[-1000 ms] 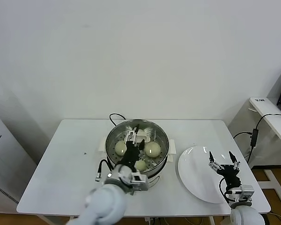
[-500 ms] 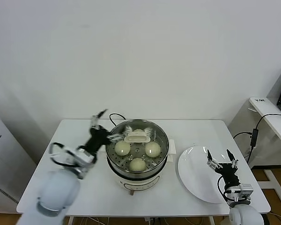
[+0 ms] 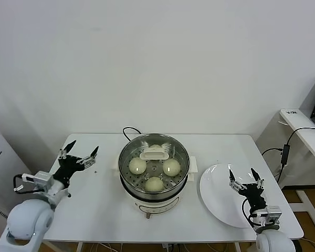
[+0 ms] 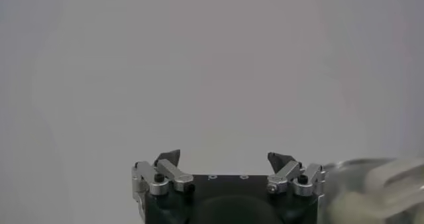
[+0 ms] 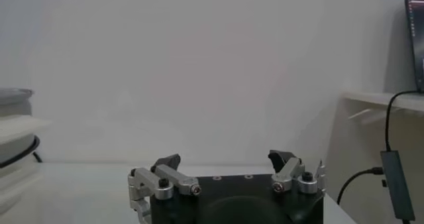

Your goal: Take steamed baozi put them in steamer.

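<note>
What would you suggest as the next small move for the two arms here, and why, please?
Probably just park both arms. The three round cream-white dough buns visible already lie on the perforated tray of the shiny stainless-steel steamer, and the flat white plate holds none. The left gripper hangs open over the table's left side; the right gripper is open over the plate.

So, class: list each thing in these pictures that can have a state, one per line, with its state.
steamer: covered, upright on the table.
steamed baozi: four, resting on the perforated tray inside the steamer.
plate: empty.
left gripper: open, empty, over the table's left edge.
right gripper: open, empty, above the plate.
</note>
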